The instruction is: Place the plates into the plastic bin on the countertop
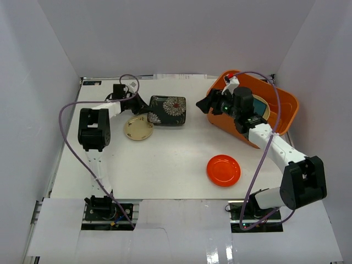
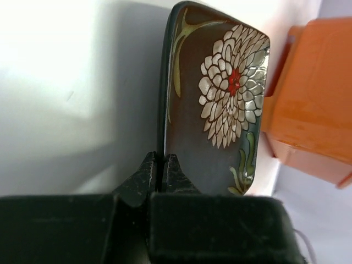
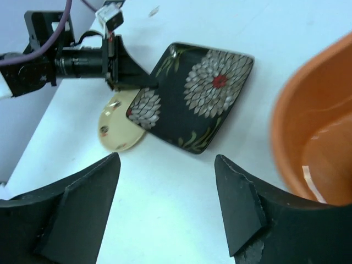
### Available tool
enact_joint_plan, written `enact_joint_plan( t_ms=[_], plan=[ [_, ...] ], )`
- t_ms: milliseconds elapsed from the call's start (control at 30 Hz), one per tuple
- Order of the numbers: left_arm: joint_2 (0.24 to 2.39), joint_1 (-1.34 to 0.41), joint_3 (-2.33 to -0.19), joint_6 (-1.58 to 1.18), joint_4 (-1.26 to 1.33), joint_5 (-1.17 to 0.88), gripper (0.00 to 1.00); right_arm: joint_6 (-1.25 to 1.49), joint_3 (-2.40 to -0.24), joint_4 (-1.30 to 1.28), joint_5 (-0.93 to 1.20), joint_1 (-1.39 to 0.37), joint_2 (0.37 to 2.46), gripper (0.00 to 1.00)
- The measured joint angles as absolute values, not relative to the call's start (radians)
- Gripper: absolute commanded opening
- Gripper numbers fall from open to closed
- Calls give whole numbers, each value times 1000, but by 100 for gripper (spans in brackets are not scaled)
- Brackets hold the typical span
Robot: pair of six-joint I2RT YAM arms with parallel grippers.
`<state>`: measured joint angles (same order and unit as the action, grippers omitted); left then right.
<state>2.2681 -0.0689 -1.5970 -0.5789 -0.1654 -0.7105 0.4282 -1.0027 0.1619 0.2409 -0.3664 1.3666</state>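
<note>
A black flowered square plate (image 1: 168,110) is sitting tilted just left of the orange bin (image 1: 223,122); a beige plate (image 1: 138,128) is lying farther left, a red plate (image 1: 223,170) in front.

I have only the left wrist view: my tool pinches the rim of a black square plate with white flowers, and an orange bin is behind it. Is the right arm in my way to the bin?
Observer: In the top view, the right tool hangs open and empty, between the flowered plate and the orange bin.
Operator: Which other plates are not yet in the bin?
Observer: Two lie on the countertop: a red plate, nearer the arm bases than the bin, and a beige patterned plate beside your left tool.
Operator: Does my plate touch the beige one?
Observer: In the right wrist view its corner overlaps the beige plate. I cannot tell whether they touch.
</note>
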Motion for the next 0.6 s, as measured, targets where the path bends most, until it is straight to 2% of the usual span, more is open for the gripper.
enact_joint_plan(
  t_ms=[200, 300, 467, 600],
  plan=[
    [2001, 7, -1309, -721, -12, -728, 0, 442, -1046, 167, 307, -468, 1452, 96],
    [1837, 15, -1215, -768, 55, -732, 0, 443, -1071, 159, 310, -493, 1481, 99],
    [1562, 3, -1053, -809, 163, -790, 0, 458, -1104, 146, 317, -497, 1514, 100],
    [1420, -9, -909, -805, 167, -817, 0, 480, -1113, 149, 347, -498, 1520, 86]
  ],
)
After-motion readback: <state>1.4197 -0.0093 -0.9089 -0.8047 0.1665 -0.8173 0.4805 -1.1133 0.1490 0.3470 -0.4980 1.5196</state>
